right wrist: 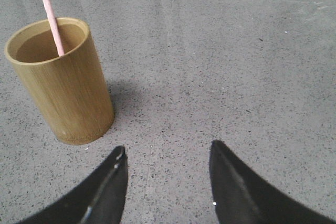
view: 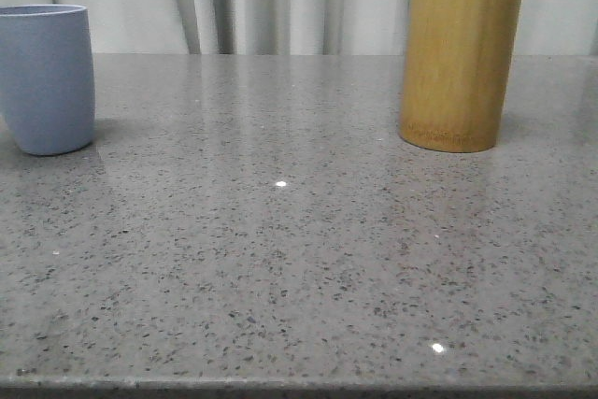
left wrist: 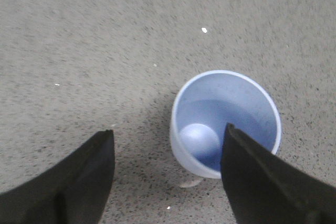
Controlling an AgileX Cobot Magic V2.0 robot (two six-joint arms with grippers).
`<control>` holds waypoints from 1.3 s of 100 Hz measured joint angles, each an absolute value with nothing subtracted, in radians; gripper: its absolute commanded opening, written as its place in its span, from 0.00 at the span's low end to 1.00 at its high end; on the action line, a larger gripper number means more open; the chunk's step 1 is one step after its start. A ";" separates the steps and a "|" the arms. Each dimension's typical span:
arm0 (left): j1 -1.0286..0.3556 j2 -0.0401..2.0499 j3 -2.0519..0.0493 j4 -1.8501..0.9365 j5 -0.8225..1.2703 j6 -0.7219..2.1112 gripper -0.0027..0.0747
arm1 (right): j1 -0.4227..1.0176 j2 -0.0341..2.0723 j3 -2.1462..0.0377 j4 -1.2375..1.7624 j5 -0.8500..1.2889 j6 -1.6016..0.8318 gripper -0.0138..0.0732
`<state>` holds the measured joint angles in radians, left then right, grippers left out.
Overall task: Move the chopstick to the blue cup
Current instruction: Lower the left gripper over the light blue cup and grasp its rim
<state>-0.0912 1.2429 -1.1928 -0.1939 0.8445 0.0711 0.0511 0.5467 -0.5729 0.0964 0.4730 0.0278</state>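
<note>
**Chopstick in the bamboo holder, both claws open**

A pink chopstick (right wrist: 50, 14) leans inside the bamboo holder (view: 460, 61) near the worktop's (view: 280, 259) far right corner. The blue cup (view: 45, 77) stands empty at the far left edge. Left claw (left wrist: 168, 177) hangs open above the cup; right claw (right wrist: 168, 182) open beside the holder.

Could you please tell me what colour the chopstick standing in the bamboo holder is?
Pale pink; the chopstick shows best in the right wrist view.
</note>
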 measured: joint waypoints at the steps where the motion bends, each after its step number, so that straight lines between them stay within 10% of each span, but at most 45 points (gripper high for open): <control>1: -0.094 1.254 -1.200 -0.194 0.847 0.071 0.59 | 0.051 0.547 -0.573 0.096 0.473 0.028 0.60; 70: -0.100 1.564 -1.376 -0.198 1.019 0.071 0.56 | 0.051 0.547 -0.573 0.096 0.473 0.028 0.60; 115: -0.100 1.587 -1.380 -0.212 1.021 0.069 0.02 | 0.051 0.547 -0.573 0.096 0.473 0.028 0.60; 130: -0.100 1.587 -1.381 -0.218 1.023 0.069 0.01 | 0.051 0.547 -0.573 0.096 0.473 0.028 0.60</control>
